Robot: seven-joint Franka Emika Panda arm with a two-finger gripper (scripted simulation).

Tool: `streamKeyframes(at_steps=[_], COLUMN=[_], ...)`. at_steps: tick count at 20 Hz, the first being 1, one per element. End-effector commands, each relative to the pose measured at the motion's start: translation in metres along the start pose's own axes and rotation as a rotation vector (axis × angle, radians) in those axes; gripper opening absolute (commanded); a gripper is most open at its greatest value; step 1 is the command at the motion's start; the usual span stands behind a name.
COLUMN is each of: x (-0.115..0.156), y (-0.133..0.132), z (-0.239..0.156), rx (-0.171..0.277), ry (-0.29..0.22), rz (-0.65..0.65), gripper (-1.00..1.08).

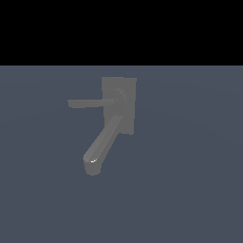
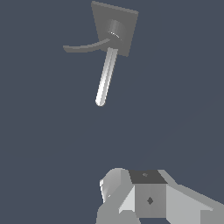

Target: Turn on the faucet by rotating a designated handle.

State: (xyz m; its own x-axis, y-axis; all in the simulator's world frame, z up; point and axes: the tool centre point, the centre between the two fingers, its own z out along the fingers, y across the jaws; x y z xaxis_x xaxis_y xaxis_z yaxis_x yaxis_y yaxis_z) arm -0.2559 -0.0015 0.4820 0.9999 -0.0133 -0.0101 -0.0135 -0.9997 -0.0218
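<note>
Matte grey faucet (image 1: 119, 103) seen w/ rect. back plate, round hub, thick spout angled down. Thin flat handle (image 1: 85, 103) projected toward exterior view's left. Fingers (image 2: 117, 186) well apart from it; open/closed can't be told.

Grey faucet (image 1: 118, 102); thin handle (image 1: 85, 103) level, pointing exterior view's left.

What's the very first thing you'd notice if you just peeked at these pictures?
The grey faucet stands out, alone in the middle of a dark blue-grey floor. Its thick spout slants down toward the exterior view's left, and the thin handle sticks out sideways from the round hub. In the wrist view, the gripper is far from the faucet, touching nothing.
</note>
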Motion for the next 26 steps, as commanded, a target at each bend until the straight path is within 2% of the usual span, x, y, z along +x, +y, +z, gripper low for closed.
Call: streamKeyframes(at_steps=[1, 6, 11, 22, 26], x=[0.000, 0.002, 0.009, 0.037, 0.044], y=[0.000, 0.002, 0.009, 0.034, 0.039], z=[0.000, 0.002, 0.010, 0.039, 0.046], rx=[0.000, -0.013, -0.054, -0.221, -0.267], ry=[0.000, -0.007, -0.027, -0.103, -0.121], rz=[0.000, -0.005, -0.020, -0.096, -0.119], gripper=[-1.00, -1.00, -1.00, -1.00, -1.00])
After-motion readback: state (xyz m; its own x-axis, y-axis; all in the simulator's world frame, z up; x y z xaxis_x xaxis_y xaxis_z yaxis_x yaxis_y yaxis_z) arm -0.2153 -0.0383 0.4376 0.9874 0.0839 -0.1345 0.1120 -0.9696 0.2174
